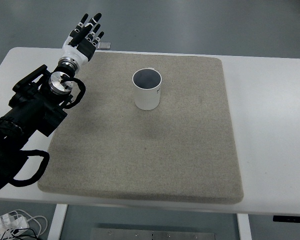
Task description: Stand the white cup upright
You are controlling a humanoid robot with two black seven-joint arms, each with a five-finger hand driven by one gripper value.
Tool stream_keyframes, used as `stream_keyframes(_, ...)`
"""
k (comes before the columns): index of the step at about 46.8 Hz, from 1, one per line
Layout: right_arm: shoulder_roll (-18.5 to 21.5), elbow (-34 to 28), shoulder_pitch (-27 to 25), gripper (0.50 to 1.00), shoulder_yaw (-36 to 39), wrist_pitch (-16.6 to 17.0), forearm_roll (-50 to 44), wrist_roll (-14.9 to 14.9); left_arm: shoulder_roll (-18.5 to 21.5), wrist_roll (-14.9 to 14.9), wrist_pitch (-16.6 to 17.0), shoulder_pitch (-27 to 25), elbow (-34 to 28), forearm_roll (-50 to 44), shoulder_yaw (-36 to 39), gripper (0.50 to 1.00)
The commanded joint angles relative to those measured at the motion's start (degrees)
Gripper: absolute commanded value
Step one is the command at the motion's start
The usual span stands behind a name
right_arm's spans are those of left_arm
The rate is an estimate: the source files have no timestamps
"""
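A white cup stands upright on the grey mat, its open mouth facing up, in the mat's far middle. My left hand is raised over the mat's far left corner, well to the left of the cup, fingers spread and holding nothing. The black left arm runs in from the left edge. The right arm is out of view.
The mat lies on a white table. A small grey object sits on the table just beyond the mat's far left corner, next to my hand. Cables lie on the floor below the table's near left.
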Motion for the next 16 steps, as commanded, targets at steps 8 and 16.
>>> stream_keyframes(8,0.00,-0.01,0.01,0.952,0.83,0.08,0.55,0.00,0.01,-0.02,-0.08,0.00,0.11,-0.10,-0.02,0.994)
stream_keyframes(16,0.00,-0.10,0.19,0.952,0.92,0.00,0.55,0.09,-0.08,-0.02,-0.17,0.00,0.02,-0.10,0.07,0.994)
